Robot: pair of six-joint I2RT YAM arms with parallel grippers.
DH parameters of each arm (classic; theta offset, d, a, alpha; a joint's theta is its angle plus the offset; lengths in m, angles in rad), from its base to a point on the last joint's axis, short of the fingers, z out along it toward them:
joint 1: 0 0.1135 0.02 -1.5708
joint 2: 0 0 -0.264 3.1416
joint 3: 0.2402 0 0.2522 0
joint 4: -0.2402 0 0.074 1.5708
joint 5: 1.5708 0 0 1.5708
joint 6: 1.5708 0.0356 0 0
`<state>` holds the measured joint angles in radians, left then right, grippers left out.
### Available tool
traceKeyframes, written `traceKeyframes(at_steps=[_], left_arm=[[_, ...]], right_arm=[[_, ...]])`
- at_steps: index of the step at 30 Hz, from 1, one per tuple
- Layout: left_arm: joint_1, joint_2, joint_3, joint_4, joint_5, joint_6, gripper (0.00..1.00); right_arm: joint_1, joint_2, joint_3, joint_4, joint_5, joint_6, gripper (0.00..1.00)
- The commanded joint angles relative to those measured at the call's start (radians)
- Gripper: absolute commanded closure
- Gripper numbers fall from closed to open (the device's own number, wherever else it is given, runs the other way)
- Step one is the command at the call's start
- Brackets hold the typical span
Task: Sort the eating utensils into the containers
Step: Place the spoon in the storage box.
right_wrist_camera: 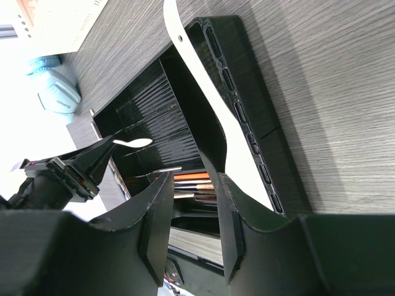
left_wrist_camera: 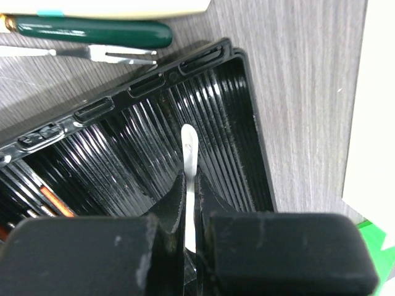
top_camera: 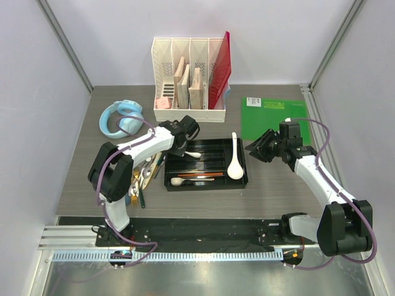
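left gripper clenched on small slim white spoon, hovering over shallow black ribbed plastic tray, 10 o'clock corner. right gripper agape, 3 o'clock side. risk: thin edgewise pinch, so spoon may twist on release and straddle a divider.

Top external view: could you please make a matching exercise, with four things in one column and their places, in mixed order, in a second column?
Things:
1. small white spoon
2. large white soup spoon
3. blue headphones
4. green board

Places:
a. far right of the table
b. gripped by the left hand
c. right end of the black tray
d. far left of the table

Pairs: 1-b, 2-c, 3-d, 4-a.
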<state>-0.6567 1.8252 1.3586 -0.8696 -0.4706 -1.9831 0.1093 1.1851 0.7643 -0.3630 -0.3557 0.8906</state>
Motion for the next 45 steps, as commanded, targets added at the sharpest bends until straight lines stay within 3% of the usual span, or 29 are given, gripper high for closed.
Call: traceKeyframes(at_steps=[1,10,16,21,25,33,45], left_arm=[[-0.001,0.025,0.014,0.027,0.016,-0.352,1.00],[-0.001,0.000,0.000,0.064,0.043,-0.277,1.00],[-0.017,-0.113,-0.081,0.086,0.144,-0.066,1.00],[-0.077,-0.271,-0.232,0.098,0.128,-0.109,1.00],[-0.078,-0.310,-0.242,0.064,0.130,-0.088,1.00],[-0.089,-0.291,-0.262,0.078,0.118,-0.146,1.00],[-0.070,-0.121,-0.156,0.135,0.161,-0.114,1.00]], right_arm=[[0.004,0.004,0.015,0.018,0.018,-0.016,0.60],[0.003,0.015,0.012,0.019,0.032,-0.027,0.60],[0.003,0.027,0.016,0.019,0.049,-0.039,0.60],[0.003,0.048,0.029,0.019,0.049,-0.048,0.60],[0.003,0.068,0.040,0.021,0.040,-0.050,0.60],[0.003,0.084,0.052,0.026,0.031,-0.044,0.60],[0.001,0.074,0.063,0.029,0.023,-0.039,0.60]])
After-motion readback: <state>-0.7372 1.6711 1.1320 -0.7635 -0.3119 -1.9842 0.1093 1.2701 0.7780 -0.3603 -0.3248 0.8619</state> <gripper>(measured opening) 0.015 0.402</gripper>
